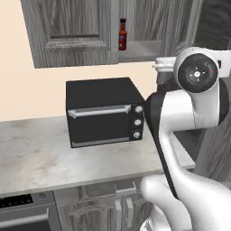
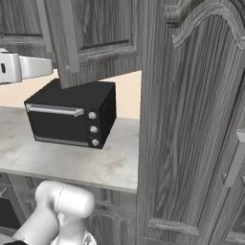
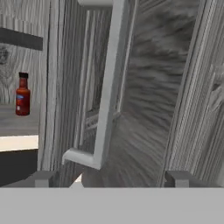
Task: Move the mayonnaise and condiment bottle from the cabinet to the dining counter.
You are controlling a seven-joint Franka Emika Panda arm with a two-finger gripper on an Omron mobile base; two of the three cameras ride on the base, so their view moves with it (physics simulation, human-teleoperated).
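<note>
**Door open, bottle to be reached next**

The jaws of the gripper (image 3: 105,178) are seen spread apart, empty, with the bar handle (image 3: 108,83) between them. The hand should be backed off the door and swung round its edge. The bottle (image 1: 122,34) stands upright on the cabinet (image 1: 67,31) shelf. Below, a black oven (image 1: 104,112) sits on a marble worktop (image 1: 40,158).

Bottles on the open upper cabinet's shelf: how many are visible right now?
1. A slim dark red bottle with a black cap stands upright on the grey inner shelf; the cabinet doors may hide others.
</note>
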